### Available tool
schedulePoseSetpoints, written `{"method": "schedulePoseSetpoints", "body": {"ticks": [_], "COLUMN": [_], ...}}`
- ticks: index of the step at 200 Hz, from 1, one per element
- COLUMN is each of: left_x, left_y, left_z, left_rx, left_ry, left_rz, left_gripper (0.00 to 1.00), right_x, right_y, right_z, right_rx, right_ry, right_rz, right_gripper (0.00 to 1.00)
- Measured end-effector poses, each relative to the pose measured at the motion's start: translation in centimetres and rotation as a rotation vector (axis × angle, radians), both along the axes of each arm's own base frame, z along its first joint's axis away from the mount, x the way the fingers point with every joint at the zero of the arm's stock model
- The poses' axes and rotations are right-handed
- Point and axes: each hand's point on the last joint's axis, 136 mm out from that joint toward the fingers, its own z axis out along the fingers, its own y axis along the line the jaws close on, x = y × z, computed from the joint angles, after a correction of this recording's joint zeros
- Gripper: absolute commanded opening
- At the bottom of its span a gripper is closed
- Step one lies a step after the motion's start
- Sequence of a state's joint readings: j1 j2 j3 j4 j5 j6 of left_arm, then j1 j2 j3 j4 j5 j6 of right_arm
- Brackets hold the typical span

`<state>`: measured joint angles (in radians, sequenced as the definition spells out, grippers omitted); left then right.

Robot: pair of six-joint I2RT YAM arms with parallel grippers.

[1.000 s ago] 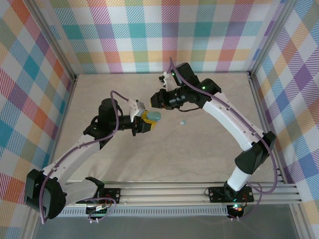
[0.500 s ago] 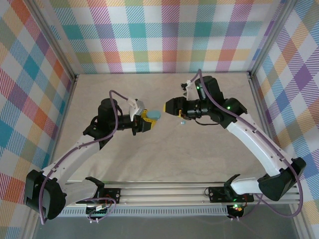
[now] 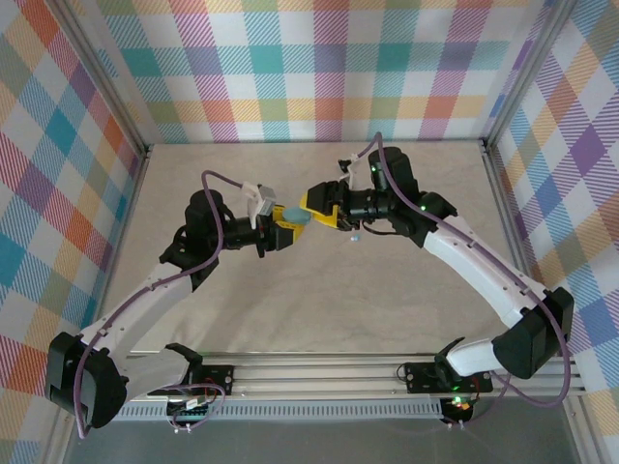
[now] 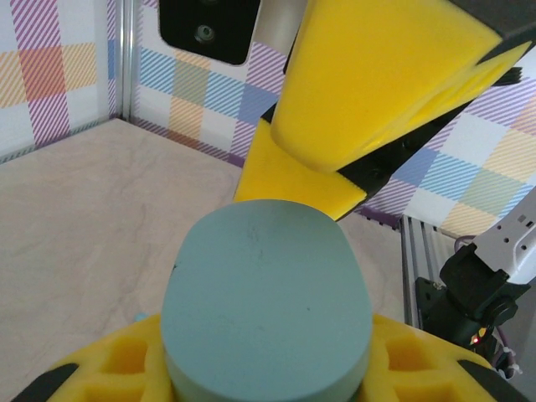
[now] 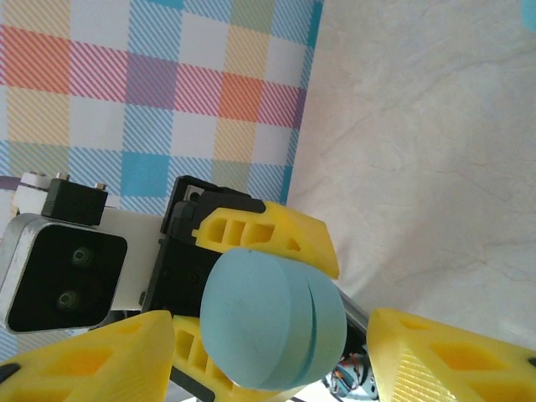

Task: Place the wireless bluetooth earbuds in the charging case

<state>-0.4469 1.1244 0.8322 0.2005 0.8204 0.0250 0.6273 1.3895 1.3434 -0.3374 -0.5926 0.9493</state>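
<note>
Left hand grips the charging case; right hand stands spread open at it.
Top view: over the middle of the bench (image 3: 290, 309), towards its far edge, the left hand (image 3: 281, 232) is clamped on the teal charging case (image 3: 293, 217), and the right hand (image 3: 316, 207) meets it from the other side with its yellow fingers parted; one earbud (image 3: 355, 238) lies on the bench just beside the right wrist. Left wrist view: the charging case (image 4: 266, 301) sits flat side up between the left hand's yellow fingers (image 4: 117, 362), with the right hand's fingers (image 4: 377, 75) spread above its far rim; whether they touch it cannot be told. Right wrist view: the charging case (image 5: 272, 318), its lid seam shut, is pinched by the left hand's fingers (image 5: 268, 239), and the right hand's own fingers (image 5: 92, 352) stand wide on either side of it.
</note>
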Motion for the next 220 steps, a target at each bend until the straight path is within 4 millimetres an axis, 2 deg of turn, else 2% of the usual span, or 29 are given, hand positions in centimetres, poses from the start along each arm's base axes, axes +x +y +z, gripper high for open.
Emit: {"method": "schedulePoseSetpoints", "body": {"ticks": [37,94,119,153,170,207,220], "left_x": [-0.2,-0.1,0.1,0.2,0.3,0.3,0.5], "left_y": [-0.4,-0.9,-1.0,-0.9,-0.9,-0.8,-0.7], "left_z": [0.7,0.9,1.1,1.1,0.8,0.1,-0.2], "left_rx": [-0.018,-0.024,-0.021,-0.006,0.007,0.034,0.047], "left_ry": [-0.009,-0.005,-0.011,-0.028,-0.026,-0.011,-0.006], "left_rz": [-0.010,-0.019,-0.016,-0.010,-0.004,0.003,0.021], "left_gripper": [0.00,0.00,0.00,0.06,0.16,0.50,0.67], "right_x": [-0.2,-0.8,-0.7,-0.5,-0.5,-0.1,0.1], "right_y": [0.7,1.1,1.1,1.0,1.0,0.6,0.4], "right_z": [0.1,0.1,0.0,-0.1,-0.3,-1.0,-1.2], "right_rx": [0.036,0.076,0.082,0.092,0.092,0.083,0.079], "right_ry": [0.036,0.082,0.098,0.117,0.118,0.118,0.118], "right_rz": [0.032,0.068,0.065,0.060,0.057,0.034,0.019], "right_gripper": [0.62,0.53,0.44,0.30,0.26,0.23,0.23]}}
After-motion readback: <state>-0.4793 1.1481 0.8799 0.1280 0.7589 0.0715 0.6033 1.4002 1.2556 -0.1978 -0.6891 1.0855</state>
